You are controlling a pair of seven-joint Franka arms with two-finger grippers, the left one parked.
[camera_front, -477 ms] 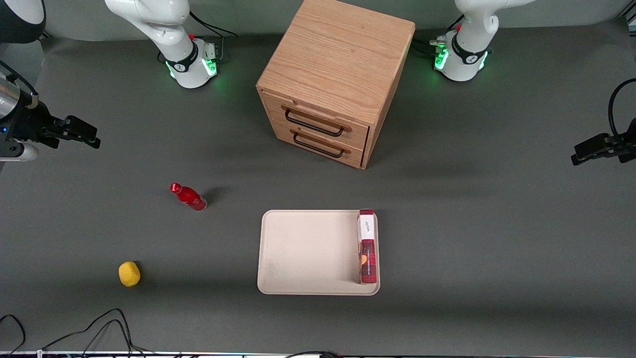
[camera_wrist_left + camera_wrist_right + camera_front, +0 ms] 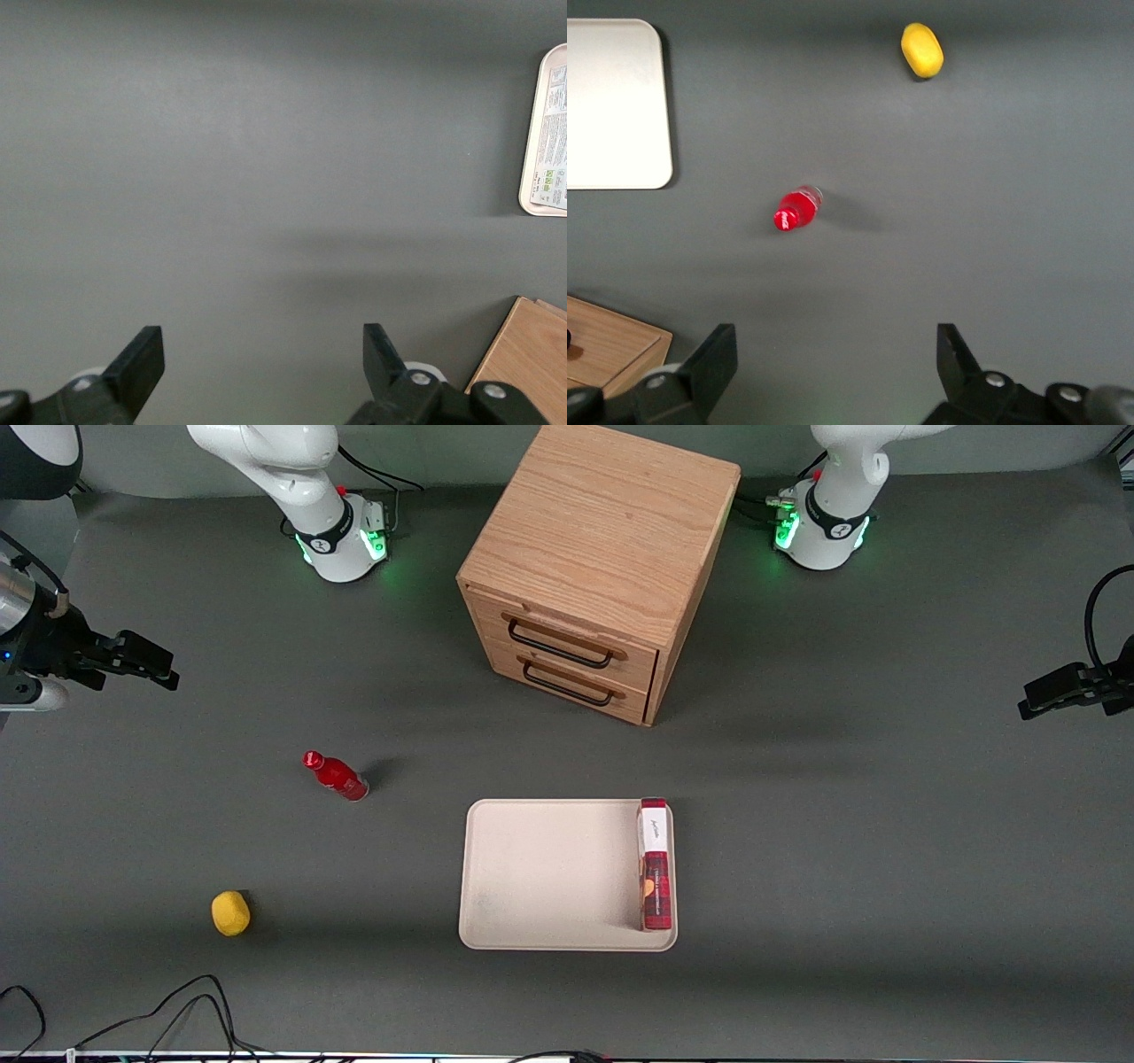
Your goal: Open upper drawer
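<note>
The light oak cabinet (image 2: 602, 522) stands at the back middle of the table. Its upper drawer (image 2: 496, 615) is shut, with a thin black wire pull (image 2: 558, 646). The matching lower drawer (image 2: 638, 700) sits below it, also shut. My right gripper (image 2: 164, 666) hovers high above the table toward the working arm's end, well away from the cabinet. In the right wrist view the gripper (image 2: 837, 341) is open and empty, with bare mat between its fingers, and a corner of the cabinet (image 2: 611, 350) shows.
A red bottle (image 2: 337, 776) stands on the mat between the gripper and the cabinet, also in the right wrist view (image 2: 796, 209). A yellow lemon (image 2: 230, 913) lies nearer the camera. A beige tray (image 2: 549, 877) holds a red box (image 2: 655, 864). Cables (image 2: 177, 1010) trail at the table's near edge.
My right gripper has shifted very slightly. The drawers and other objects have not moved.
</note>
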